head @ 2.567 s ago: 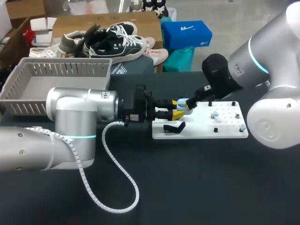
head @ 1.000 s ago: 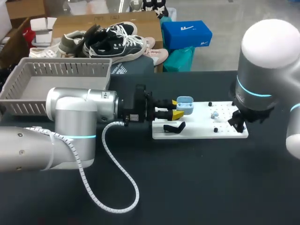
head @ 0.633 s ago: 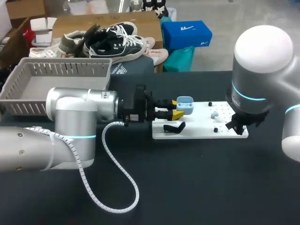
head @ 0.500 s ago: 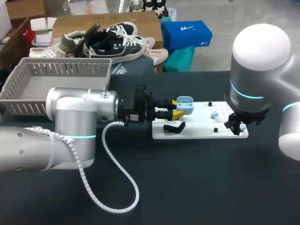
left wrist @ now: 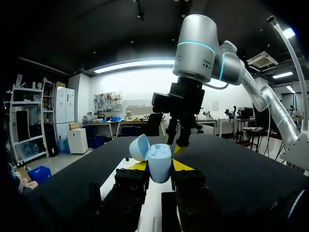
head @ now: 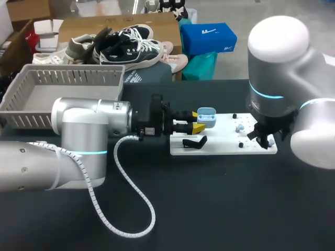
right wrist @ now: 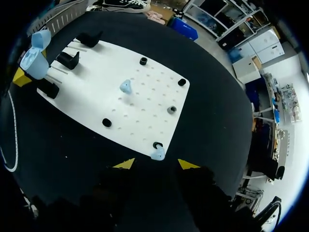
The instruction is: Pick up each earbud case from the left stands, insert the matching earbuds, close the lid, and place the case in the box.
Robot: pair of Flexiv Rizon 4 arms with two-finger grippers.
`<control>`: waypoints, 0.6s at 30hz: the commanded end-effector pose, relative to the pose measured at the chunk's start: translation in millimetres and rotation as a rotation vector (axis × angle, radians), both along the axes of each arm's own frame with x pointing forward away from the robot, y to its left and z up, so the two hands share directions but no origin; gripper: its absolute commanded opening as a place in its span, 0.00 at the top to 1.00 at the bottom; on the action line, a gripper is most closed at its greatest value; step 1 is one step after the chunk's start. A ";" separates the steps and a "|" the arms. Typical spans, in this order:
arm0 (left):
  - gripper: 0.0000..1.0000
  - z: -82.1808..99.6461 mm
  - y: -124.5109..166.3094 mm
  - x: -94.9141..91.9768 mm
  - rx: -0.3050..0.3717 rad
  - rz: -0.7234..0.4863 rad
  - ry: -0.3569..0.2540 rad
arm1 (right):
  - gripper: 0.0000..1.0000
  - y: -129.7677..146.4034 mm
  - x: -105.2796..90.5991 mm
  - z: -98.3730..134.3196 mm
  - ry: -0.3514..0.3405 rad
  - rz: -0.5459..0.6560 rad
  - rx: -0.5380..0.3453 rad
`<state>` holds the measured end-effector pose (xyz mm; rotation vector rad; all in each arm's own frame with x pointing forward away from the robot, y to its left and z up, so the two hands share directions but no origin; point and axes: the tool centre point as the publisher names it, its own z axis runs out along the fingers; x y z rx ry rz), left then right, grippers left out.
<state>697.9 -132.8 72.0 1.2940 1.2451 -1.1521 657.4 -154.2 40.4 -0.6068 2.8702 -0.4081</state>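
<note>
Black tabletop (head: 209, 209), and at its far left sits the grey basket (head: 31, 117). No case shows inside it, so by my reckoning nothing is delivered yet. Moving right, the left gripper (head: 194, 122) is clamped on the light-blue earbud case (head: 207, 116), a yellow tip pressed to either side. The lid is flipped open, and the case is held over the left end of the white board (head: 225, 147), just beyond a black stand (head: 194, 142). Neither bud is in: the mid-board earbud (right wrist: 125, 87) and the corner earbud (right wrist: 158, 153) both sit out on the board. Far right, the right gripper (right wrist: 157, 164) hovers over that corner earbud, tips partly open, gripping nothing. So the case is lifted and open, with picking, inserting, closing and boxing all to come.
</note>
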 end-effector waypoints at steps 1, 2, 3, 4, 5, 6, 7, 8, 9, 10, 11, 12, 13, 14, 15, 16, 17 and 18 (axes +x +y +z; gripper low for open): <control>1.00 -0.4 -0.2 -1.1 -0.001 0.005 -0.002 | 0.51 1.6 4.0 -6.7 0.018 -0.006 -0.002; 1.00 -0.4 -0.2 -1.1 -0.001 0.005 -0.002 | 0.51 1.2 3.4 -7.3 0.020 -0.007 -0.002; 1.00 -0.4 -0.2 -1.1 -0.001 0.005 -0.002 | 0.52 0.9 3.0 -7.8 0.021 -0.009 -0.001; 1.00 -0.4 -0.2 -1.1 -0.001 0.005 -0.002 | 0.52 0.4 2.9 -8.3 0.022 -0.010 0.000; 1.00 -0.4 -0.2 -1.1 -0.001 0.005 -0.002 | 0.53 -0.5 3.1 -9.3 0.022 -0.013 0.000; 1.00 -0.4 -0.2 -1.1 -0.001 0.005 -0.002 | 0.53 -1.4 3.5 -10.2 0.022 -0.015 0.001; 1.00 -0.4 -0.2 -1.1 -0.001 0.005 -0.002 | 0.53 -1.9 3.7 -11.0 0.023 -0.016 0.001; 1.00 -0.4 -0.2 -1.1 -0.001 0.005 -0.002 | 0.54 -2.5 4.4 -12.1 0.023 -0.018 0.001; 1.00 -0.4 -0.2 -1.1 -0.001 0.005 -0.002 | 0.55 -2.7 4.7 -12.7 0.023 -0.019 0.001; 1.00 -0.4 -0.2 -1.1 -0.001 0.005 -0.002 | 0.55 -3.1 4.8 -13.4 0.024 -0.021 0.001; 1.00 -0.4 -0.2 -1.1 -0.001 0.005 -0.002 | 0.56 -3.6 4.9 -14.1 0.025 -0.022 0.000; 1.00 -0.4 -0.2 -1.1 -0.001 0.005 -0.002 | 0.56 -3.9 4.9 -14.5 0.026 -0.023 0.000; 1.00 -0.4 -0.2 -1.1 -0.001 0.005 -0.002 | 0.56 -4.3 4.9 -15.2 0.028 -0.024 0.000; 1.00 -0.4 -0.2 -1.1 -0.001 0.005 -0.002 | 0.56 -4.5 4.7 -15.5 0.028 -0.024 0.000; 1.00 -0.4 -0.2 -1.1 -0.001 0.005 -0.002 | 0.56 -4.7 4.4 -15.9 0.030 -0.025 -0.001; 1.00 -0.4 -0.2 -1.1 -0.001 0.005 -0.002 | 0.56 -4.8 4.4 -16.6 0.031 -0.025 0.000; 1.00 -0.4 -0.2 -1.1 -0.001 0.005 -0.002 | 0.57 -4.9 4.8 -17.7 0.033 -0.025 -0.001; 1.00 -0.4 -0.2 -1.1 -0.001 0.005 -0.002 | 0.58 -5.1 5.2 -18.5 0.033 -0.024 -0.004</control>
